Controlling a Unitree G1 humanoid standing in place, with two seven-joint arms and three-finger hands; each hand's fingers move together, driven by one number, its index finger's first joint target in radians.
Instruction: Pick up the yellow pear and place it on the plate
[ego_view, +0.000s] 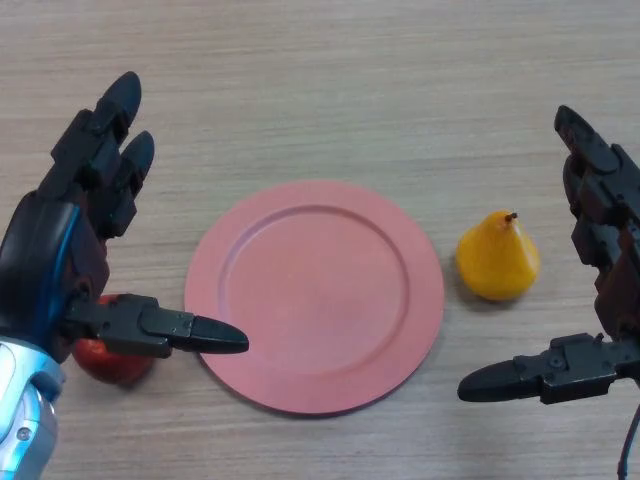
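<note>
From the head view, nothing's done yet: our pear (498, 258) sits upright on the table (330, 90) just right of the empty plate (314, 296). Both hands spread wide, right hand (600, 250) beside it, left hand (75, 235) over an apple (105, 360).

The left hand (60, 250) enters from the lower left edge of the head view, its black fingers (115, 130) straight and pointing up and away from the robot, close together. Its thumb (170, 332) sticks out sideways toward the middle, well apart from the fingers, so the hand is spread wide and grips nothing. A silver and blue wrist section shows below it at the corner. The right hand (605, 290) enters from the right edge in a mirrored pose: fingers (590, 160) straight and pointing away, thumb (520, 378) stretched toward the middle, nothing held.
</note>
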